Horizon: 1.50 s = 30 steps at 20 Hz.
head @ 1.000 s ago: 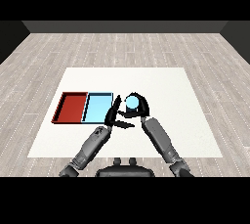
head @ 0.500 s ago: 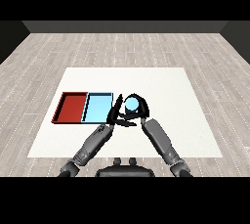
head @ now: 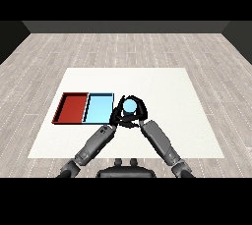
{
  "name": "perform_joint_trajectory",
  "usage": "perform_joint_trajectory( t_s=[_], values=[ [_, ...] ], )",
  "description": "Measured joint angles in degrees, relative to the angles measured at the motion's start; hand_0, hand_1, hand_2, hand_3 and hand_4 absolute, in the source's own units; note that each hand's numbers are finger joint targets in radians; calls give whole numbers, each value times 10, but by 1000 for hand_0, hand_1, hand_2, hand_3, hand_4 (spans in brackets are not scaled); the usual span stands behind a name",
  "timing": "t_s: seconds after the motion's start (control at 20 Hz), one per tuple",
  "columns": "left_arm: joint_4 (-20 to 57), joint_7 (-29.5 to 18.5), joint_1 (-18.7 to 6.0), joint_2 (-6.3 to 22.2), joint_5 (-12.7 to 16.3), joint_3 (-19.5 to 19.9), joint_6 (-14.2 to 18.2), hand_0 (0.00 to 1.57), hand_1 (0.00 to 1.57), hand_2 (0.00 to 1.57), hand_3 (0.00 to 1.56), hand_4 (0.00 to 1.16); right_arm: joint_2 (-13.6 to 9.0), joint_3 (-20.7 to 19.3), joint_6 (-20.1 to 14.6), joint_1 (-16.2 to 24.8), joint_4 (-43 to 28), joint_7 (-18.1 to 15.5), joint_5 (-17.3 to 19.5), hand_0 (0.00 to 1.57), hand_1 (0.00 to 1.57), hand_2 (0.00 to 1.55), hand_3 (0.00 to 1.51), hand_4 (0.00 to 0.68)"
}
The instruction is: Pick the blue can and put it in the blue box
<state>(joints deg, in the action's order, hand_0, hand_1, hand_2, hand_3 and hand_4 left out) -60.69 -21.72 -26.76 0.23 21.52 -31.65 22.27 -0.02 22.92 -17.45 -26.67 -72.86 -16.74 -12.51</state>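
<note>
The blue can [head: 129,106] is just right of the light blue tray [head: 99,108], with its pale top facing me. My right hand [head: 139,117] is curled round it, fingers arching over its far side. Pressed against the can's left side, my left hand [head: 118,113] has its fingers pointing up and fairly straight, at the blue tray's right edge. The two black hands overlap, so the can's lower body is hidden.
A red tray [head: 74,107] lies directly left of the blue tray, and the two touch. The white table [head: 172,96] stretches to the right and beyond the hands. Grey wooden floor surrounds it.
The can and my right hand have shifted slightly left and nearer, towards the blue tray. My left hand has moved slightly right, closing in on the can.
</note>
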Motion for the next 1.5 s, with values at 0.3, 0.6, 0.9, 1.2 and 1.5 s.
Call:
perform_joint_trajectory(
  t_s=[0.3, 0.6, 0.9, 1.2, 1.5],
  values=[
    [-5, 3, -2, -1, 0, -9, 12, 0, 0, 0, 0, 0, -1, -5, 14, -8, 23, -8, -7, 1455, 1455, 1462, 1366, 525],
    [35, -21, -39, 4, 32, -23, 22, 0, 0, 0, 0, 0, -3, 22, -13, -15, 2, 11, 0, 1434, 1434, 1447, 1349, 515],
    [33, -11, -46, 15, 53, -46, 49, 0, 0, 0, 0, 465, -10, 51, -40, -20, 2, 9, -12, 1444, 1444, 1443, 1358, 504],
    [51, -14, -52, 10, 70, -48, 88, 1571, 1571, 1571, 1483, 1138, -12, 50, -35, -22, -4, 10, -13, 1428, 1428, 1462, 1378, 524],
    [67, 0, -69, 8, 64, -45, 115, 1571, 1571, 1553, 1462, 1137, -12, 39, -21, -35, 15, 0, -27, 1426, 1426, 1459, 1379, 534]
  ],
)
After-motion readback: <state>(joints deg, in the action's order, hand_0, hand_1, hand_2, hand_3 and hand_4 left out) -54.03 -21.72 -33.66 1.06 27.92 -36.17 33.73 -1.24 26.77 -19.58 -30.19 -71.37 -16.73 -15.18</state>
